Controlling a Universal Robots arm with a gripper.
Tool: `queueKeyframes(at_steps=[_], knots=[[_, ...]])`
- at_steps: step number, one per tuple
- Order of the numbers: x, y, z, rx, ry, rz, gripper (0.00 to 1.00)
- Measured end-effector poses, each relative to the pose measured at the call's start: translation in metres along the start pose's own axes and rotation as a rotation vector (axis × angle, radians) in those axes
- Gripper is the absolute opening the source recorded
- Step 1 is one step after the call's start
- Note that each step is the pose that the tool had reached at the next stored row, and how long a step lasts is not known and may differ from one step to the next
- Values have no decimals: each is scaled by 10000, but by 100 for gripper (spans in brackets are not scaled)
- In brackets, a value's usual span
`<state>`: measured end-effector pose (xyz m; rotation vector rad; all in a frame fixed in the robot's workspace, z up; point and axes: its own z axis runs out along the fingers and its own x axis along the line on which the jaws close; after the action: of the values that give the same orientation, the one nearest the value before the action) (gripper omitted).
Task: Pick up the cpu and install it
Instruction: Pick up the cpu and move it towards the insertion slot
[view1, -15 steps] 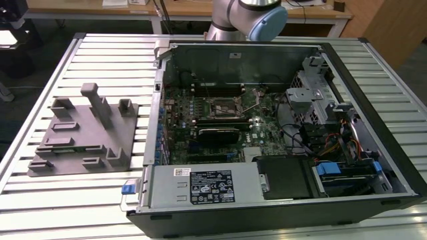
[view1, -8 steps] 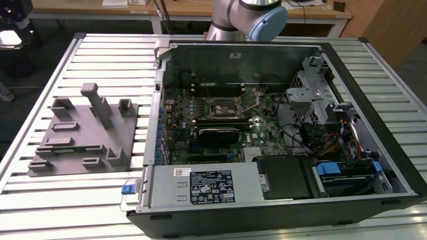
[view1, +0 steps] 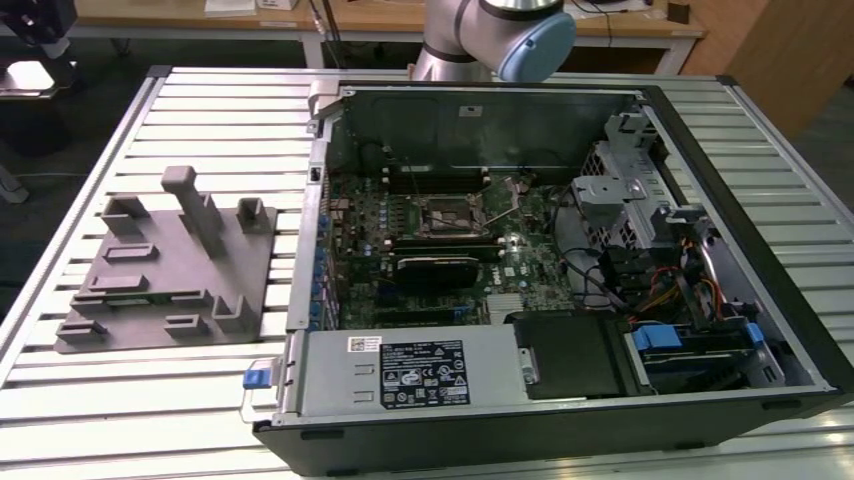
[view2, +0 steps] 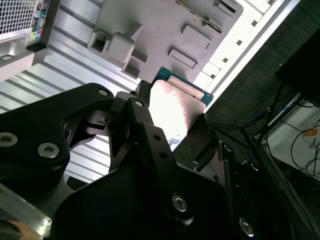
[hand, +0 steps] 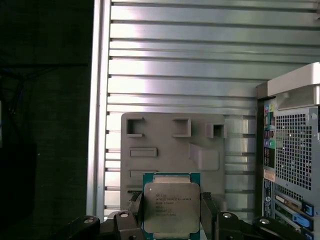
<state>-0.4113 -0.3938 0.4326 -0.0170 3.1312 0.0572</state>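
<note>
Occlusion first: in the exterior view the arm (view1: 497, 30) is cut off by the frame edge, with the dark gripper only partly visible in the top-left corner. In the first wrist view the cpu (hand: 171, 207) is cropped along one edge, and the print on its lid is too fine to make out. In the second wrist view glare washes out the lid and a black finger (view2: 150, 145) covers part of the chip. The wrist looks straight down on the slatted metal table (hand: 175, 60), with the gripper (hand: 171, 212) over the grey tray (hand: 172, 145) beside the case. Its jaws are clamped on the cpu, gripping two opposite edges. The chip lies flat between them, silvery lid turned up to the camera, green board showing as a rim around it. It is near-square, so no long axis stands out; its edges run parallel to the tray's edges. It is held well above the tray.
</note>
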Motion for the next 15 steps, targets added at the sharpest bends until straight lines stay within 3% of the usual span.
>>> queueKeyframes(at_steps=[15], knots=[[-132, -2, 1, 0, 0, 0, 54]])
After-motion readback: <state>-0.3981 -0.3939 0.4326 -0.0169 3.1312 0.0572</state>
